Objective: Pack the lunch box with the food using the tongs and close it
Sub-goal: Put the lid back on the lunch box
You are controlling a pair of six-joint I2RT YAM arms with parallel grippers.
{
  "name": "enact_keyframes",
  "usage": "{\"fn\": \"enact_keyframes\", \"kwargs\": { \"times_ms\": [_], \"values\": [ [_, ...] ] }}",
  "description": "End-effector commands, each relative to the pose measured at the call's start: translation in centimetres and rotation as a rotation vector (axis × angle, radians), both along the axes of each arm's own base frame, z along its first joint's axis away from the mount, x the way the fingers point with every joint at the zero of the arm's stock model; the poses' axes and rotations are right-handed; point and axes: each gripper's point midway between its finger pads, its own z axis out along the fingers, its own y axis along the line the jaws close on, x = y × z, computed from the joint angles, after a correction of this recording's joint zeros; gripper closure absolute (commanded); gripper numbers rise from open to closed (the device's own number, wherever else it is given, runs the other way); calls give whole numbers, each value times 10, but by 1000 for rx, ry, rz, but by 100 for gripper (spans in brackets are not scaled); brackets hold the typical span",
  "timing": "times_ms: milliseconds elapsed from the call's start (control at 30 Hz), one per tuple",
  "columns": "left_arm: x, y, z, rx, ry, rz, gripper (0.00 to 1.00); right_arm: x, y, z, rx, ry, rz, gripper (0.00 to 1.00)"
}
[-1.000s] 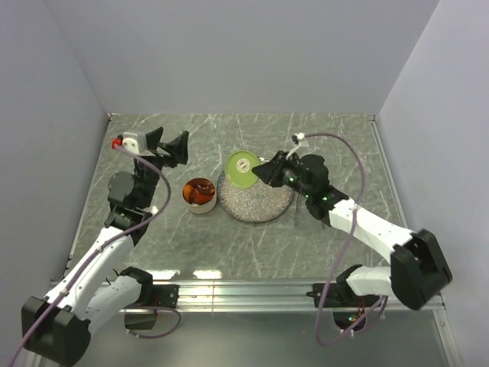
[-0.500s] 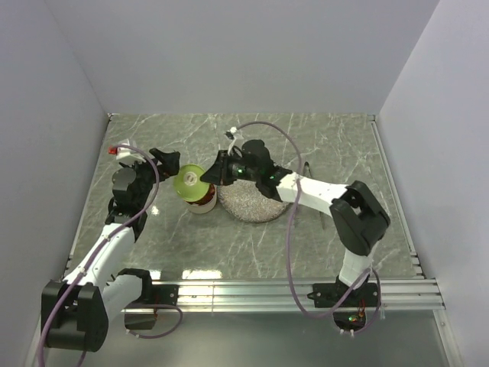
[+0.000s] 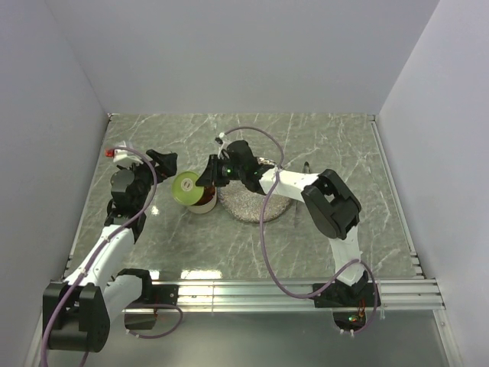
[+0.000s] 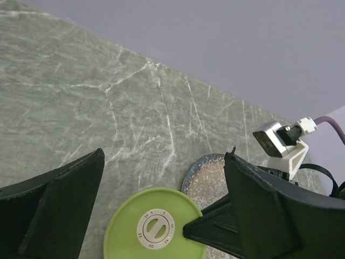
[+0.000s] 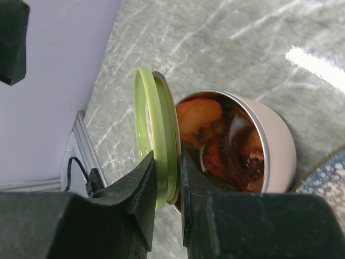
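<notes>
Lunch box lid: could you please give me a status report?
Right pincer shut on lid, tilted at lunch box rim. Left pincer open, empty. Food inside. Nothing blocking.

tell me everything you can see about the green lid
The flat round lime-green lid looks plastic. Its edge shows a thick light band and a thinner olive one, and its top face has a pale round centre disc with a slot and tiny markings. The right tool pinches its rim, holding it tilted over one side of the open small round steel tin, which holds orange and brown food. It is not seated; whether it touches the tin's rim is unclear.
</notes>
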Motion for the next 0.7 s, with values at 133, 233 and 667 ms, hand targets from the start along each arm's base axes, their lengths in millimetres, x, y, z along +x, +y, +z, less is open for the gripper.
{"fn": "enact_keyframes", "kwargs": {
  "times_ms": [133, 233, 667],
  "values": [
    [-5, 4, 19, -16, -72, 14, 0, 22, -16, 23, 4, -60, -102, 100],
    [-6, 4, 20, -17, -75, 17, 1, 28, -27, 17, -15, -52, -137, 100],
    [-11, 8, 24, -19, -92, 32, 1, 34, -57, 3, -53, -38, -201, 100]
  ]
}}
